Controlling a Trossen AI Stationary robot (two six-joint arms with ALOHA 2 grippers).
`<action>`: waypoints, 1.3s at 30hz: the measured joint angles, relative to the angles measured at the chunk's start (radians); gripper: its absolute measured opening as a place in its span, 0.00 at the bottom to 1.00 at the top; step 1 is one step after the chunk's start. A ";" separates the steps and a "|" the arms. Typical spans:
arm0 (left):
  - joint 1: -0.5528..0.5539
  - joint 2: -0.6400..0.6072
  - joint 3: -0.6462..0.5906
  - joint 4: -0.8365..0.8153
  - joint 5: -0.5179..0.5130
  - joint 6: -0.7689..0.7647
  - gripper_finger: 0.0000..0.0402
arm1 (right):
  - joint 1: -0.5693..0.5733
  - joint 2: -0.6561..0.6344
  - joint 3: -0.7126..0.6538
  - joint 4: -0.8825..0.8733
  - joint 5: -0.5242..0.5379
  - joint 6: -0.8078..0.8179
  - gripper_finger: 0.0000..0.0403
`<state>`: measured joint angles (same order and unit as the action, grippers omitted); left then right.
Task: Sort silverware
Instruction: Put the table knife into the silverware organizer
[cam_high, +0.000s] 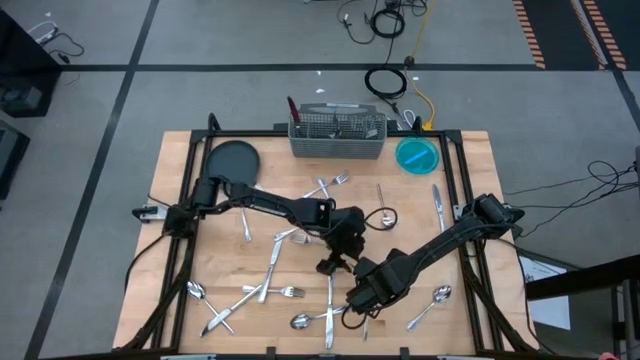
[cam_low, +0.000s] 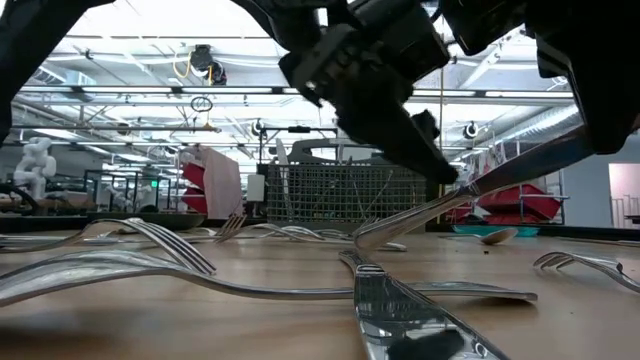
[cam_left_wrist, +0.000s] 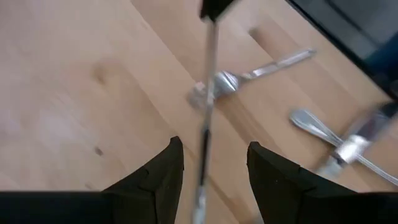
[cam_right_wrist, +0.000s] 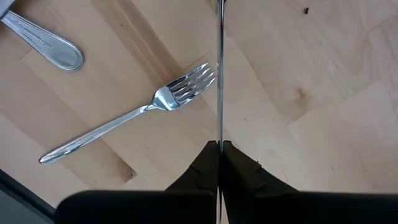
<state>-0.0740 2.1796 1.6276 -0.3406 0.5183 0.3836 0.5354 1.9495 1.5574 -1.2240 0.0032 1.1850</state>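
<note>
Your light wooden counter (cam_high: 225, 250) stands framed in black rails on a grey floor crossed by loose cables, and the low view looks past it into a bright hall of white trusses and red bins.

At the far edge sits a grey wire-mesh caddy (cam_high: 337, 137), with a dark round plate (cam_high: 232, 158) to its left and a small turquoise bowl (cam_high: 417, 155) to its right. Shiny silver forks, spoons and table knives (cam_high: 268, 283) lie scattered over most of the counter, thickest toward the near side, and one lone fork (cam_right_wrist: 134, 115) lies flat on the wood just beside the right arm's catch.

Both arms meet near the centre. Your right gripper (cam_right_wrist: 219, 149) is pinched fully closed on one slim silver utensil (cam_right_wrist: 219, 81), holding it by one end so that it runs straight out from the fingertips above the counter. Your left gripper (cam_left_wrist: 210, 165) stands open, its two dark fingers (cam_left_wrist: 163, 171) on either side of that same utensil's shaft without closing on it. In the low view the piece slants from the right gripper toward the counter, its lower end near the wood, though whether it touches cannot be told.
</note>
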 joint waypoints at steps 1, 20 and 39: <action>-0.006 0.000 0.000 0.028 -0.007 0.000 0.45 | 0.000 0.000 0.000 0.000 0.000 0.000 0.00; -0.036 0.035 0.005 0.060 -0.048 0.019 0.45 | -0.005 0.005 -0.004 0.006 -0.030 -0.021 0.00; 0.057 0.048 -0.002 -0.098 -0.115 0.054 0.45 | -0.016 -0.004 0.004 0.007 -0.002 -0.043 0.00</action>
<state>-0.0165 2.2280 1.6252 -0.4386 0.4038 0.4371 0.5193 1.9457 1.5614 -1.2167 0.0013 1.1421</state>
